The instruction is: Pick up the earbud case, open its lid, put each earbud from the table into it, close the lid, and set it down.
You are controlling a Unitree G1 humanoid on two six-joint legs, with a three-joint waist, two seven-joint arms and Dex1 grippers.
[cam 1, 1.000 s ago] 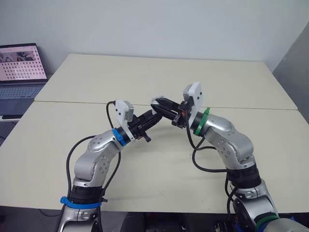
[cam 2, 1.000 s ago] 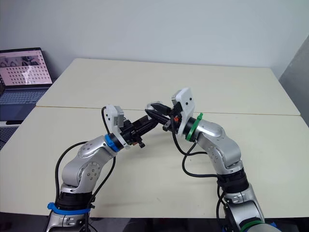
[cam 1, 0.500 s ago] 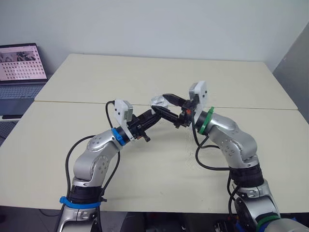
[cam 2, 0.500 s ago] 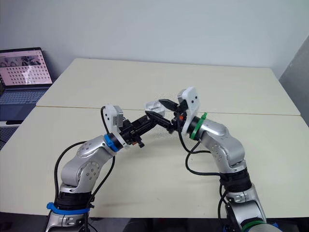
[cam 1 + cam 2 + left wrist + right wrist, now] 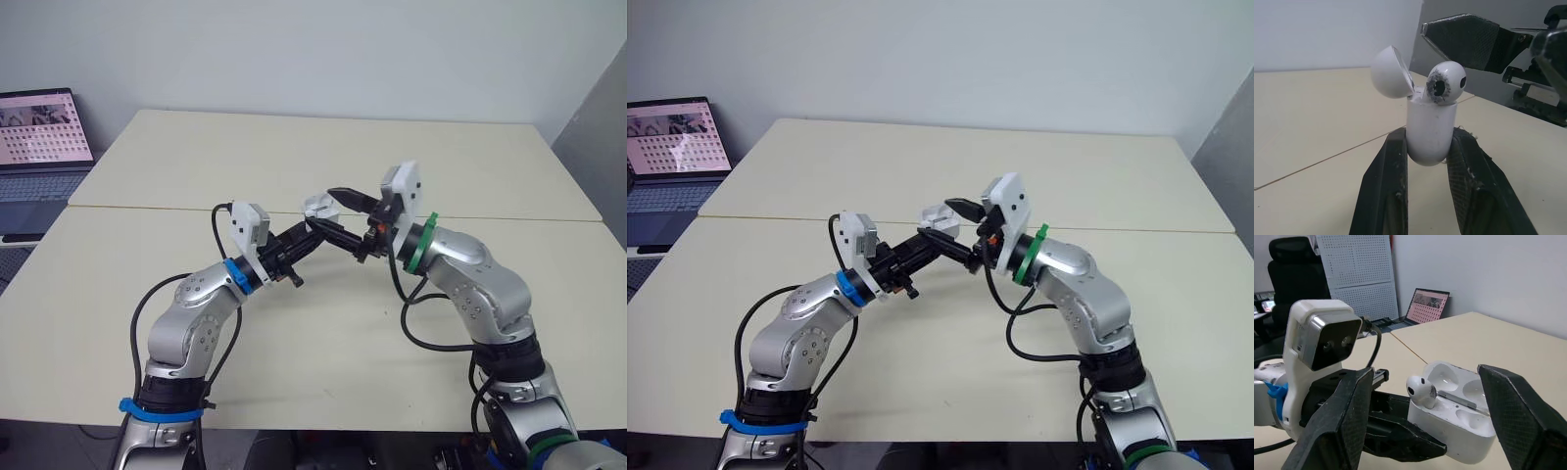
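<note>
Our left gripper [image 5: 1429, 138] squeezes the earbud case [image 5: 1431, 129] — lid [image 5: 1391, 73] up, one earbud [image 5: 1420, 390] in. Our right gripper [image 5: 1424, 373] gapes beside it — one slot [image 5: 1469, 417] looks empty.

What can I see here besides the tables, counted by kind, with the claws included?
claws: 2 (left claw, right claw)
earbud case: 1
earbud: 1
laptop: 1
Total: 5
</note>
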